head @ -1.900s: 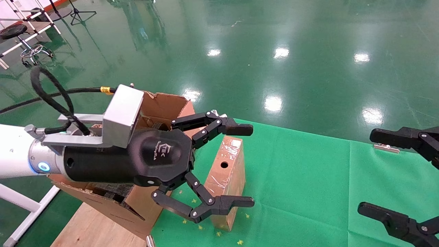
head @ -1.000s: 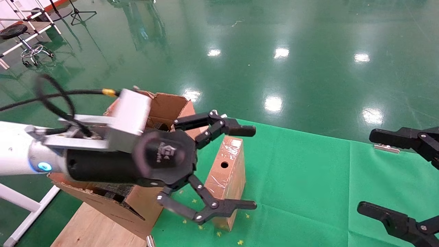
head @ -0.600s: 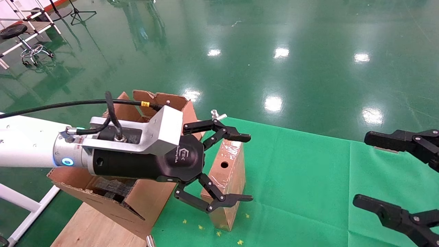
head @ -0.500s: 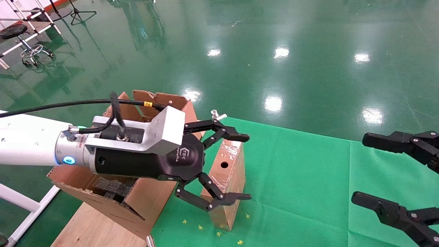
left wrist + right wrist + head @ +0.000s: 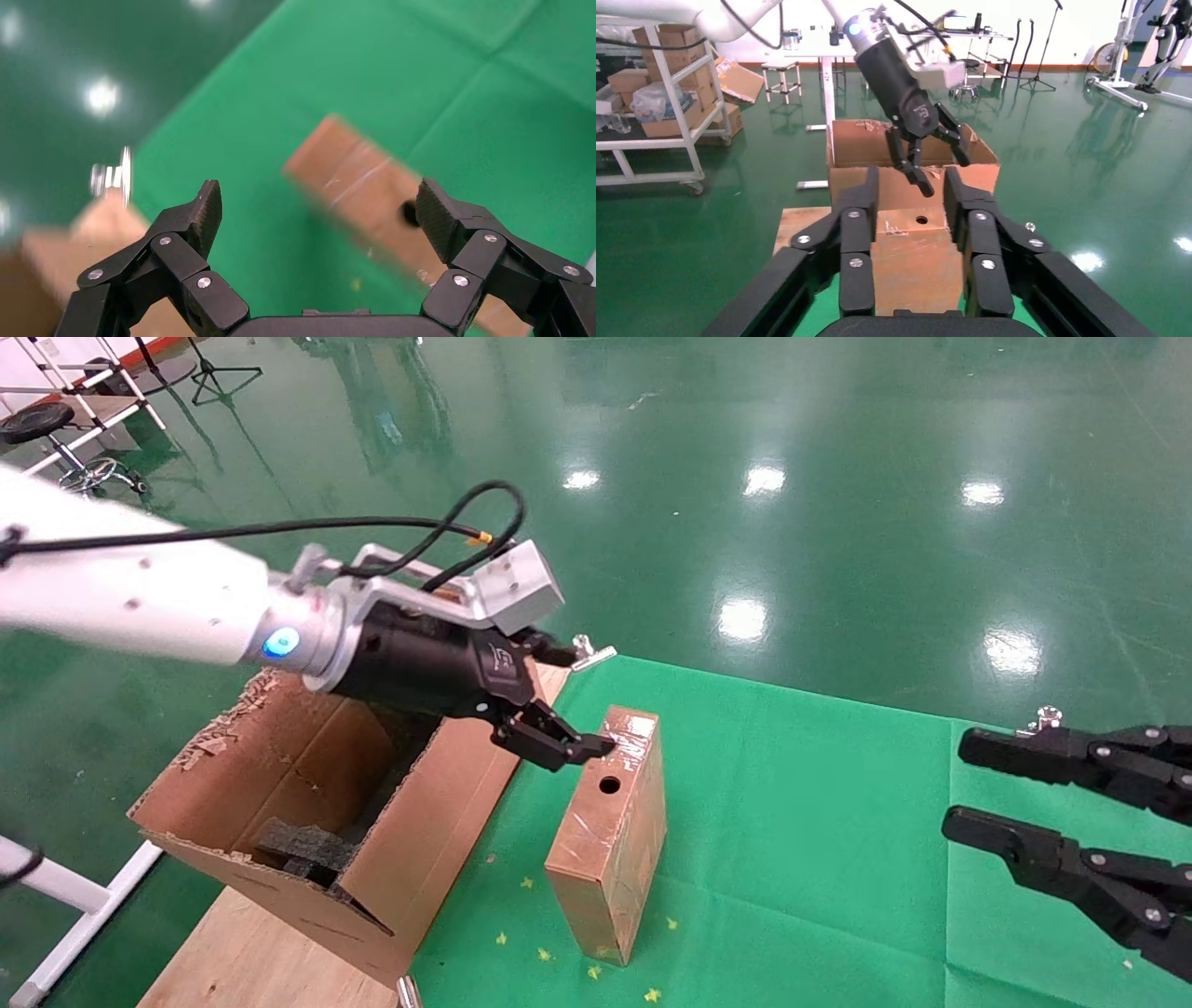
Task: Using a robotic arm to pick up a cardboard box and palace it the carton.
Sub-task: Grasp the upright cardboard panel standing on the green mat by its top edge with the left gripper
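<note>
The slim taped cardboard box (image 5: 615, 831) with a round hole stands on edge on the green cloth, beside the big torn carton (image 5: 279, 756). My left gripper (image 5: 577, 702), on the white arm with the silver module, is open and empty. It hovers just above the box's far end, one fingertip close to the box's top corner. In the left wrist view the gripper (image 5: 318, 207) is wide open with the box (image 5: 365, 189) below it. My right gripper (image 5: 964, 784) is partly closed and empty at the cloth's right side. Its wrist view (image 5: 910, 189) looks past its fingers at the box (image 5: 916, 260) and the carton (image 5: 856, 144).
Dark foam pieces (image 5: 307, 845) lie in the carton, which stands on a wooden board (image 5: 242, 943). The green cloth (image 5: 792, 822) covers the table. Metal clips (image 5: 591, 652) sit at its far edge. The table's left edge and a white frame (image 5: 65, 896) are nearby.
My left arm has come down and swung back: its gripper, which straddled the box's side higher up, is now above the box's far end. The right gripper's fingers now show closer together.
</note>
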`<control>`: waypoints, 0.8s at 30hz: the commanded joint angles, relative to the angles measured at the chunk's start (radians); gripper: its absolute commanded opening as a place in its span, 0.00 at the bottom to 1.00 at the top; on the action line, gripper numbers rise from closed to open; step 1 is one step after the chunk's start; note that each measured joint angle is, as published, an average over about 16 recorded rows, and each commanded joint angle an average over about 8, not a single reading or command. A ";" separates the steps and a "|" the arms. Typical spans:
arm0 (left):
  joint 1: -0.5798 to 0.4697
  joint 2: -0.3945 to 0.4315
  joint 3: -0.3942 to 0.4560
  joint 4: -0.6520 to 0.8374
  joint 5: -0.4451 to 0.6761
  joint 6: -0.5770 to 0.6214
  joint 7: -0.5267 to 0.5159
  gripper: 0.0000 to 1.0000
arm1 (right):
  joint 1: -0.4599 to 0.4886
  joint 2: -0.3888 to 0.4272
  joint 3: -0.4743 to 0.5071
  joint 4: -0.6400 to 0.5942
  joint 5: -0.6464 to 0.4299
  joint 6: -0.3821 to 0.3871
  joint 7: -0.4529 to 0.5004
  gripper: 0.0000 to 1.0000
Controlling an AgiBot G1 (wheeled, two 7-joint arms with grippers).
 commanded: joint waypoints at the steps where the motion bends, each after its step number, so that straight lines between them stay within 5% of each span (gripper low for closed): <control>1: -0.058 0.031 0.040 0.001 0.085 0.044 -0.130 1.00 | 0.000 0.000 0.000 0.000 0.000 0.000 0.000 0.00; 13: -0.180 0.134 0.218 0.017 0.121 0.107 -0.563 1.00 | 0.000 0.000 0.000 0.000 0.000 0.000 0.000 0.00; 24: -0.215 0.215 0.367 0.014 0.150 0.093 -0.726 1.00 | 0.000 0.000 0.000 0.000 0.000 0.000 0.000 0.00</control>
